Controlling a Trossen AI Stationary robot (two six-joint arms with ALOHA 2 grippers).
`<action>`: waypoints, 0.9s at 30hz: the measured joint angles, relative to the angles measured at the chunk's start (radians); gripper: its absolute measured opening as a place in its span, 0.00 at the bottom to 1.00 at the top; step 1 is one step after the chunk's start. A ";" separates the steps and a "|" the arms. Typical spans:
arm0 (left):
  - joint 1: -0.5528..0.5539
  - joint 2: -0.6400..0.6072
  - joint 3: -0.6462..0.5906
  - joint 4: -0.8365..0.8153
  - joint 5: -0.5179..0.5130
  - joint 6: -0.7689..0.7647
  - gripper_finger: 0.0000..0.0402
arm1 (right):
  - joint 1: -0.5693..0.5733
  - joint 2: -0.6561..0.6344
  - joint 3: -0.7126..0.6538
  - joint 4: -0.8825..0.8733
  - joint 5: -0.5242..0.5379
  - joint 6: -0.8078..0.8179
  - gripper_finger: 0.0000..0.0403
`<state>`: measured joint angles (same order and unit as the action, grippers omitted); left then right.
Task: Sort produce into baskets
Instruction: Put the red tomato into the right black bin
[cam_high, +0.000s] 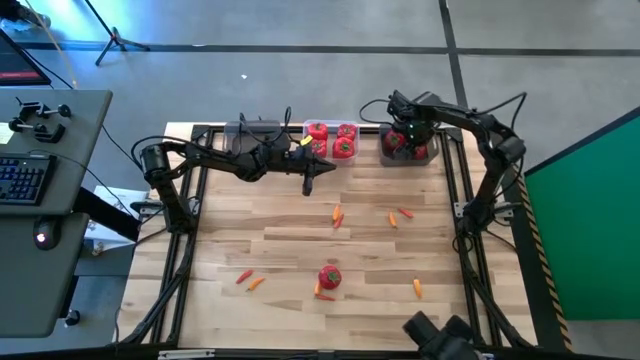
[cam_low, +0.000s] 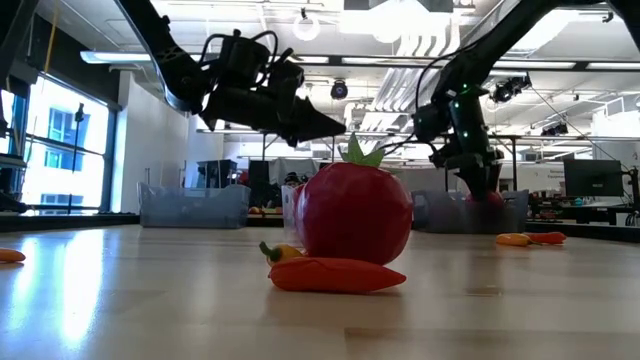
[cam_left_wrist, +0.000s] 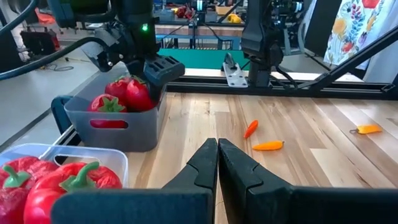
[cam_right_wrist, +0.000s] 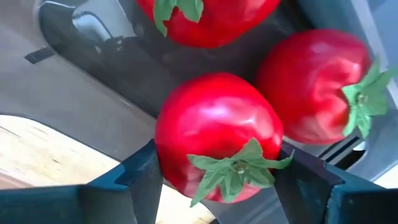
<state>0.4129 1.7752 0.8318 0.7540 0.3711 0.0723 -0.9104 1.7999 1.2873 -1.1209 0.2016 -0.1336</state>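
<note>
High view: wooden tabletop (cam_high: 300, 240) with three baskets along its far edge. The left grey basket (cam_high: 243, 137) lies partly under the left arm; the clear basket (cam_high: 331, 141) in the middle holds red produce; the right grey basket (cam_high: 407, 146) also holds red produce. The left tool (cam_high: 307, 186) hangs above the tabletop just in front of the clear basket, its fingers pressed together and carrying nothing, as the left wrist view confirms (cam_left_wrist: 217, 163). The right tool (cam_high: 408, 130) is directly over the right grey basket.

Right wrist view: the right tool (cam_right_wrist: 219, 171) has its fingers on either side of a round red tomato (cam_right_wrist: 217, 134), touching it at both flanks, above the grey basket, where two more red pieces lie.

Loose on the tabletop: one red tomato (cam_high: 330, 277) near the front edge with a small orange chili pepper and a red one beside it, and further small red and orange chili peppers scattered at the centre (cam_high: 337, 215), right of centre (cam_high: 404, 213), front left (cam_high: 256, 283) and front right (cam_high: 417, 288).
</note>
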 joint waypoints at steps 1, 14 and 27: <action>0.000 0.000 0.000 -0.003 0.000 0.000 0.00 | 0.000 0.003 0.000 0.000 0.000 -0.003 0.61; 0.000 0.000 0.000 -0.018 0.000 0.000 0.00 | 0.003 0.013 0.000 -0.022 0.061 0.024 0.81; 0.002 0.000 0.000 -0.024 0.000 0.001 0.00 | 0.003 0.008 0.083 -0.094 0.084 0.032 0.76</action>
<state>0.4151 1.7752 0.8318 0.7300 0.3710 0.0731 -0.9070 1.8081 1.3698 -1.2148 0.2851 -0.1011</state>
